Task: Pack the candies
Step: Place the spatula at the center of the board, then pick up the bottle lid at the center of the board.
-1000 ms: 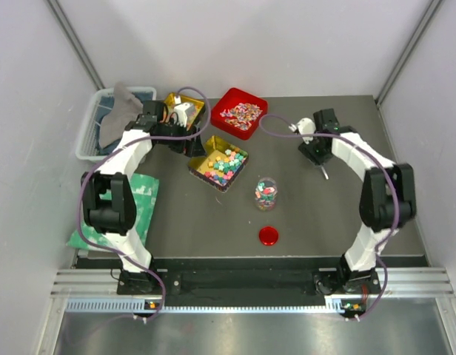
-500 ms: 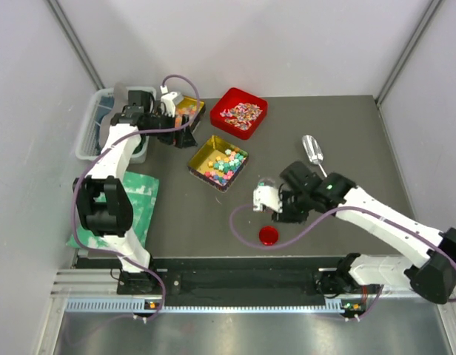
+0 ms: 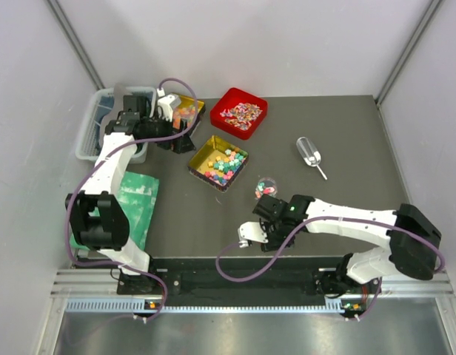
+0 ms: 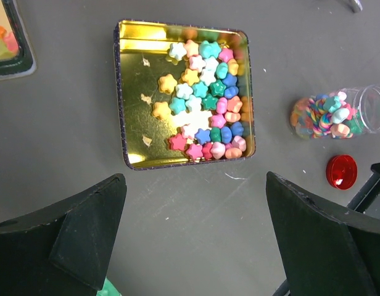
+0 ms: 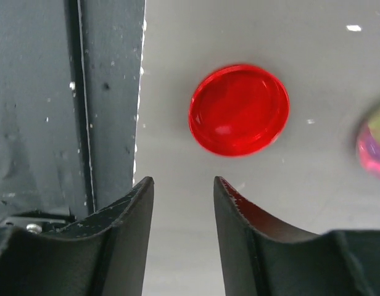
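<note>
Right at the near edge of the desk the right gripper is down low with its jaws drawn narrow and nothing between them; the red lid lies flat on the desk just ahead of the fingertips, apart from them. A little further in, the clear jar seems to stand upright with its mouth open to the ceiling, and a mix of coloured candies shows through its wall. Off at the near-left corner a green packet lies flat. Toward the middle sits a square gold tray, turned so that its corners point at the desk's edges; the pastel candies, stars and rounded ones, crowd the side of it that faces the jar, leaving the other side bare. To the right of it a clear scoop lies slantwise, bowl toward the far edge, thin handle toward the near-right corner. Beyond the gold tray the left gripper hangs above the desk with its jaws spread wide, holding nothing. Under that arm another gold tray holds the orange gummies, partly hidden. Beside it near the far edge a red tray, also set at a slant, carries the pink-and-white pieces. A pale bin stands at the far-left corner.
</note>
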Controlling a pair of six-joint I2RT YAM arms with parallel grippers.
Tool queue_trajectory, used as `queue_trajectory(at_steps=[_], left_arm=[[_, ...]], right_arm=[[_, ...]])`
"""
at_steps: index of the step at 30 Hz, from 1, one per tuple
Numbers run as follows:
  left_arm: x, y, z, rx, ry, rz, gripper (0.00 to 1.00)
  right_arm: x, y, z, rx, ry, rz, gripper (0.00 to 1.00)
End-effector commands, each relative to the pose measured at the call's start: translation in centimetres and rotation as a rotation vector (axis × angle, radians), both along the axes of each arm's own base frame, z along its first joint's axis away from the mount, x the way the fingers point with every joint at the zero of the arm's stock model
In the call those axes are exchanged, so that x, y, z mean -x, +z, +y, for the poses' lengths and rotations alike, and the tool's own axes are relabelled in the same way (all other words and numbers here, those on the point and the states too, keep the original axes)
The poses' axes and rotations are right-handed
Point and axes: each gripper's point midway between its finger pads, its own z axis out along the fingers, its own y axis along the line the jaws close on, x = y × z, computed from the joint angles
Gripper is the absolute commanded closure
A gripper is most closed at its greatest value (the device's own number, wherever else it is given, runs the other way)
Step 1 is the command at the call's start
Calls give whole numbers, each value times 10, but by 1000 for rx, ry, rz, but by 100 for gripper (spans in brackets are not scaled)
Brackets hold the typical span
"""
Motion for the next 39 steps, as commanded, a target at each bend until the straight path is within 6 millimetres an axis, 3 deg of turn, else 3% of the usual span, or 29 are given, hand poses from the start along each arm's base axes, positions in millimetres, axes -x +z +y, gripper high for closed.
queue_trajectory(at_steps=[1,13,14,16,19,24,27,30,32,33,35,36,37,38,39], left_arm=[[0,21,-2,10,-13,-80,1],[2,14,1,33,-25,-60,1],[-1,14,13,46,0,-56,1],[-2,10,16,53,6,-46,1],[-3,7,19,58,7,-47,1],[-4,2,20,56,-3,-45,1],[-5,-2,18,69,-21,-40,1],[-3,-10,11,104,-71,-29,1],[1,-11,2,155,-126,-19,1],[3,-11,-1,170,-158,-26,1],[8,-6,-9,218,-221,-46,1],[10,-5,-12,227,-247,-65,1],[13,-2,-17,240,-279,-80,1],[18,2,-23,260,-315,-94,1],[22,3,-27,250,-353,-125,1]], right_arm=[[2,-7,24,-51,11,-5,58],[8,-34,45,-25,45,8,66],[8,-36,44,-17,45,10,67],[9,-42,44,-1,49,11,69],[8,-49,43,18,49,10,77],[5,-53,43,34,40,-2,100],[3,-47,44,39,32,-11,100],[10,-21,47,4,32,29,100],[18,15,59,-92,38,86,100],[25,28,50,-77,38,128,100],[28,71,61,-197,32,213,100],[35,91,50,-209,27,265,100],[31,122,60,-294,35,264,100],[38,142,62,-355,44,325,100],[30,160,59,-403,26,334,100]])
